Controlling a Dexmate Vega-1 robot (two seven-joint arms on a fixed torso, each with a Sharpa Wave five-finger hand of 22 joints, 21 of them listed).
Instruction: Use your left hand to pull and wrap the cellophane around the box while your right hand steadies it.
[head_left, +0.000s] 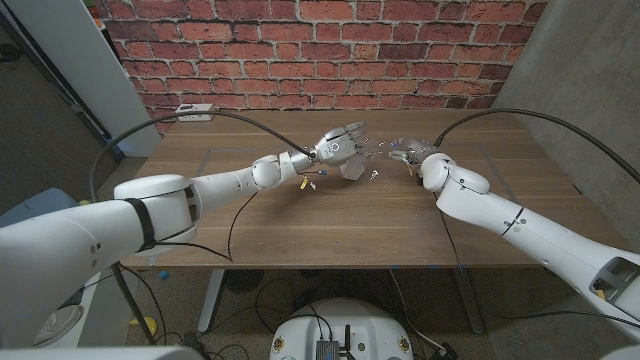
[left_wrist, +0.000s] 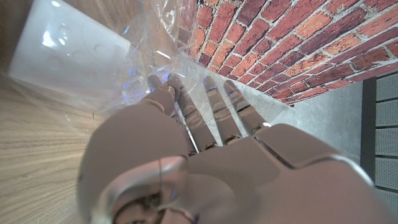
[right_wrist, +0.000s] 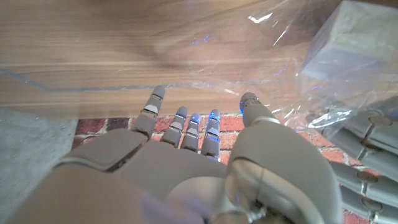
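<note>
Left hand (head_left: 338, 150) raised above mid-table, fingers extended against clear crinkled cellophane sheet (left_wrist: 163, 50), grip uncertain. Right hand (head_left: 408, 154) just beside, fingers spread, touching film edge, grasping nothing. Small pale-grey box (left_wrist: 65, 59) under film near left fingertips (left_wrist: 163, 84), above brown wooden table (head_left: 300, 235).

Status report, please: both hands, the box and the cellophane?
Left hand on the cellophane by the box, grip unclear. Right hand open, fingers spread, apart from the box. Box above the table, cellophane draped over it. Nothing in the way.
</note>
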